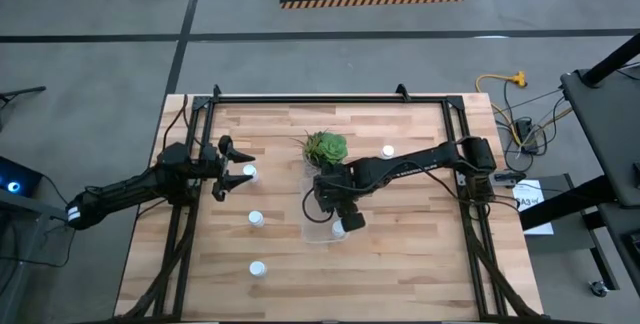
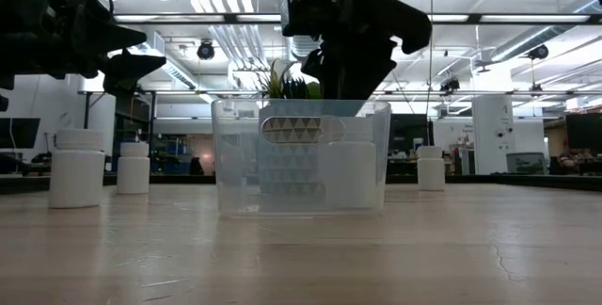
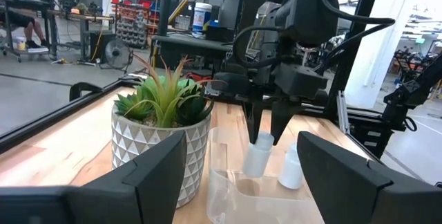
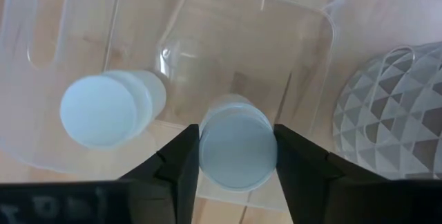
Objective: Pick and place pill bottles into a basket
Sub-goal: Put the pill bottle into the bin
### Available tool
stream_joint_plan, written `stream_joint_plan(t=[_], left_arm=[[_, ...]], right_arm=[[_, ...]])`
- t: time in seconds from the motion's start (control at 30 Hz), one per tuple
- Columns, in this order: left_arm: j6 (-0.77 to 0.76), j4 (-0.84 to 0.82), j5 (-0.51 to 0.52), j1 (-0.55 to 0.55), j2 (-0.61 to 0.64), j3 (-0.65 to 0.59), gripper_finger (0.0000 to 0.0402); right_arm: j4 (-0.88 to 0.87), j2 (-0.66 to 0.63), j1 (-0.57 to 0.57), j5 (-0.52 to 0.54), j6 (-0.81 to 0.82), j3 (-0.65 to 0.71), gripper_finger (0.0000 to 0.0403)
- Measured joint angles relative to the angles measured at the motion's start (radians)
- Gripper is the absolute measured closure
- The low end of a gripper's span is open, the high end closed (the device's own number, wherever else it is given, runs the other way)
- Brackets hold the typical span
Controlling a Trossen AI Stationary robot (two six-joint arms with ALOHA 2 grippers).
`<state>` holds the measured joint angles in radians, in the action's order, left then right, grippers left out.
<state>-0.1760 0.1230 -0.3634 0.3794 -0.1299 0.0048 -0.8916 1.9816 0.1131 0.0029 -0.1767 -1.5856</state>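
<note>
Right gripper (image 4: pixel 237 156) jaws clamp a pill bottle (image 4: pixel 237 144) by its cap over the basket (image 4: pixel 324 65); bottle judged light, rigid, slippery. Left gripper (image 1: pixel 236 162) jaws part-open, empty.

the high camera looks straight down on the whole table (image 1: pixel 400 254). the low one sits at table-top level, close before the basket (image 2: pixel 301 154), facing the room. both wrist cameras look into that same basket (image 4: pixel 207 58), the right from directly above.

Two dark, near-black jointed arms showing matte housings, black cables looping along links. Left gripper (image 1: pixel 243 165) showing broad flat angular fingers (image 3: pixel 153 174); right gripper (image 4: pixel 237 162) showing squared black fingers (image 4: pixel 181 162).
</note>
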Motion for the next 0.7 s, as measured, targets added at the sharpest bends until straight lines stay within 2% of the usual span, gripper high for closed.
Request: stream_joint_plan(t=[0.23, 0.4, 0.7], left_arm=[[0.000, 0.000, 0.000, 0.000, 0.001, 0.000, 0.0143], [0.000, 0.000, 0.000, 0.000, 0.000, 0.000, 0.0143], [0.000, 0.000, 0.000, 0.000, 0.000, 0.000, 0.0143]], right_arm=[[0.000, 0.000, 0.000, -0.005, -0.004, 0.000, 0.0224], [-0.002, 0.001, 0.000, -0.051, -0.006, 0.000, 0.0224], [-0.003, -0.006, -0.002, -0.053, 0.017, -0.001, 0.0220]])
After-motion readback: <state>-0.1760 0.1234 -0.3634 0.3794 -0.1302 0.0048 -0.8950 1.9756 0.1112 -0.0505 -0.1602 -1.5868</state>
